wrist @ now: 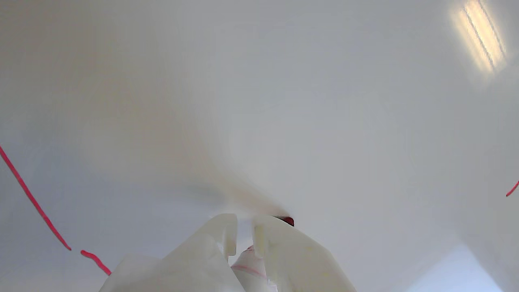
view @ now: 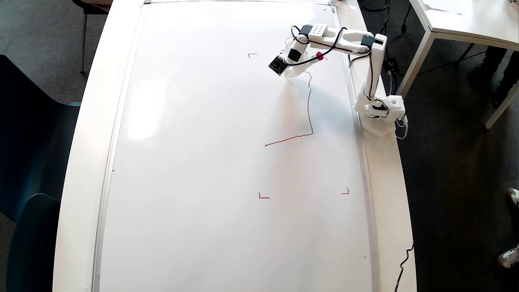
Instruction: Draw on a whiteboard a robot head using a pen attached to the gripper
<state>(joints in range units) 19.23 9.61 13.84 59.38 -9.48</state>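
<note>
gripper (wrist: 244,231) clamps the pen (wrist: 286,220), tip on the board (view: 202,162) at the outline's (view: 310,105) top end. uneven pressure could lift the tip, breaking the line.

The whiteboard (view: 202,162) lies flat on the tabletop (view: 87,142) and covers most of it. In the overhead view the arm's base (view: 381,115) stands on the strip right of the board, and the hand (view: 292,72) reaches left over the board's upper right part. The drawn line (view: 310,105) runs down from the hand, then turns left.
</note>
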